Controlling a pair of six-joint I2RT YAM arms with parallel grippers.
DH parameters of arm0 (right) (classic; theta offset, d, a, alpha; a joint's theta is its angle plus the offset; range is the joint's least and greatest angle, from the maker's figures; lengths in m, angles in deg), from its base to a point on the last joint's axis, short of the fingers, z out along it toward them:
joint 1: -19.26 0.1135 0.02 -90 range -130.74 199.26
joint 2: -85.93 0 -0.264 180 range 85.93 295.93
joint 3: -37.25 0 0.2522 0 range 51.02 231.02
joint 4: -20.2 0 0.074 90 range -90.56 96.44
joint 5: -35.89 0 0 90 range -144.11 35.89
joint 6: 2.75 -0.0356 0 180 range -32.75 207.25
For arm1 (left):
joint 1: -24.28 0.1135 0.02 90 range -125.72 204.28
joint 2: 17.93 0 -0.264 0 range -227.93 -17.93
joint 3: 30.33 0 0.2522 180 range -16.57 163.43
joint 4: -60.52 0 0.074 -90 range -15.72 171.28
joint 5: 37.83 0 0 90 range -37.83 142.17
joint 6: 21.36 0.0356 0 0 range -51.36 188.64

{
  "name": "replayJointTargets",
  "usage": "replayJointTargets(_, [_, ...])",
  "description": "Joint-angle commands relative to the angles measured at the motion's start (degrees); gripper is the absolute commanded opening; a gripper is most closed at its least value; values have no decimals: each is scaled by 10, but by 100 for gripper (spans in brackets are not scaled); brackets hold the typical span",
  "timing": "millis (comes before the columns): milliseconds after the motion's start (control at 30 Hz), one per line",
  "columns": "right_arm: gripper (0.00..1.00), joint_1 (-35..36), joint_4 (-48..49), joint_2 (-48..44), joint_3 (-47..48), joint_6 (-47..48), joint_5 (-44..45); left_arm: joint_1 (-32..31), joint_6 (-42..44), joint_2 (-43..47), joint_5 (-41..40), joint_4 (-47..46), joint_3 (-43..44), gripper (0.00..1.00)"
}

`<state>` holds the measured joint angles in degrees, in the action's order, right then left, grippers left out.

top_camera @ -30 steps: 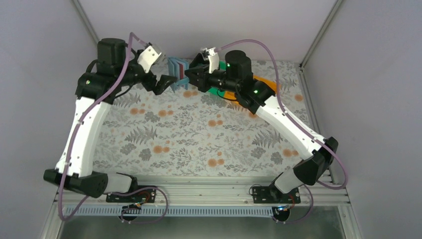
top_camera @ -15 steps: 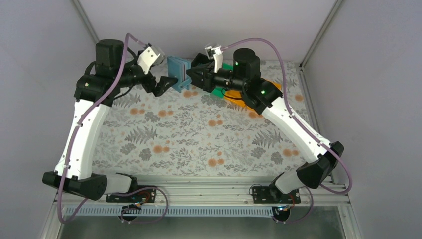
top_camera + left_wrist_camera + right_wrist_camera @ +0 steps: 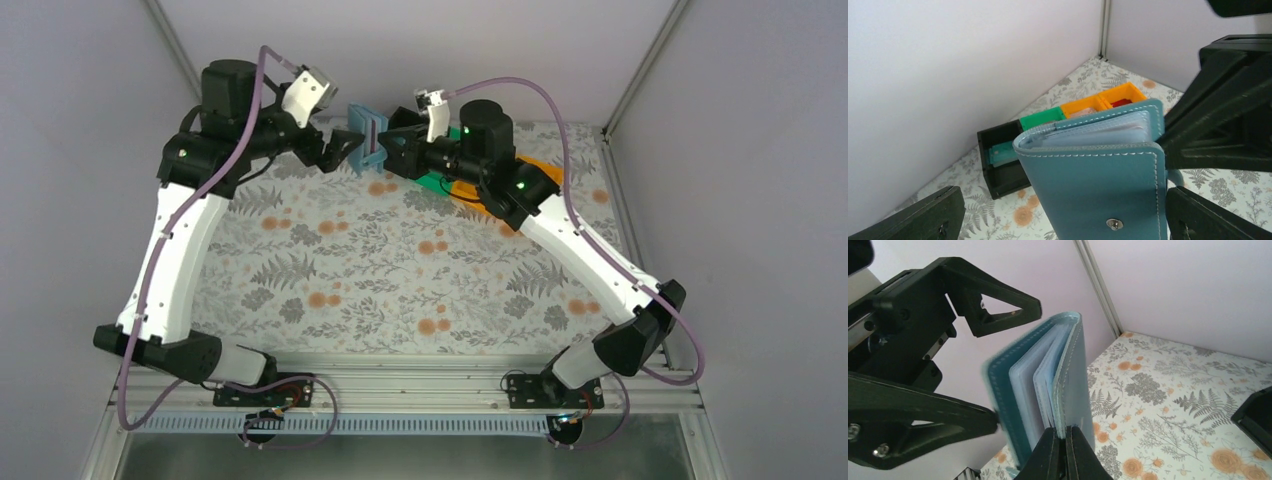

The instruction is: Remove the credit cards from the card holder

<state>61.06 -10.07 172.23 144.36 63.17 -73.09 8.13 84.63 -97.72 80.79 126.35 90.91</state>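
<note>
Left gripper [image 3: 343, 150], jaws wide apart, has advanced to straddle the card holder [image 3: 1093, 185]. Right gripper [image 3: 1064, 440] stays clamped on it. Black bin [image 3: 998, 172], green bin [image 3: 1040, 119] and orange bins [image 3: 1120, 94] stand behind, partly hidden by it.

Bench [image 3: 400, 290]: covered in a sheet printed with grey-green ferns and orange flowers, lying flat.

Bins: one row at the far side, close to the back wall [image 3: 948, 60], set side by side and touching. In order toward the corner they are a black bin [image 3: 984, 160], a green bin [image 3: 1034, 121] and two orange bins [image 3: 1075, 106] [image 3: 1122, 91]. All are upright and open-topped.

Enclosure: plain pale walls, with an aluminium post [image 3: 1105, 27] in the corner. A slotted aluminium rail [image 3: 400, 375] runs along the near edge.
</note>
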Motion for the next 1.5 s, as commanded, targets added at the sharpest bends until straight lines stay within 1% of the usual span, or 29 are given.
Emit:
replayJointTargets(0, [4, 17, -7, 6, 29, -10, 46, -22, -12, -26, -38, 13, 30, 100])
replayJointTargets(100, [4, 23, -11, 12, 33, -8, 53, -29, -14, -38, -68, 21, 49, 100])
replayJointTargets(233, [4, 27, -9, 6, 33, -6, 53, -29, -16, -45, -121, 17, 49, 100])
replayJointTargets(400, [4, 28, -17, -3, 36, -1, 66, -29, -17, -55, -126, 23, 48, 100])
replayJointTargets(567, [4, 28, -16, -13, 37, 2, 59, -29, -19, -64, -139, 23, 42, 100])
replayJointTargets(700, [4, 27, -11, -23, 36, 8, 45, -20, -13, -76, -171, 33, 43, 100])
replayJointTargets(767, [4, 24, -7, -27, 34, 12, 23, -3, -12, -73, -140, 40, 41, 100])
replayJointTargets(867, [4, 17, -9, -26, 32, 15, 13, 15, -1, -56, -55, 37, 31, 100])
replayJointTargets(967, [4, 9, 7, -26, 24, 15, -16, 21, 6, -29, 10, 24, 7, 100])
replayJointTargets(1100, [4, 6, 16, -26, 23, 23, -36, 23, 17, -15, 46, 21, -32, 95])
replayJointTargets(1267, [4, 1, 31, -32, 25, 67, -139, 39, 45, 7, 114, 19, -55, 90])
replayJointTargets(1300, [4, 0, 28, -34, 26, 77, -155, 41, 52, 15, 126, 19, -56, 88])
replayJointTargets(1367, [4, -2, 23, -40, 26, 95, -181, 42, 72, 35, 158, 19, -62, 80])
replayJointTargets(1433, [4, -3, 22, -43, 23, 109, -207, 42, 89, 61, 192, 15, -77, 71])
replayJointTargets(1467, [4, -3, 22, -44, 23, 113, -219, 42, 97, 77, 207, 15, -84, 63])
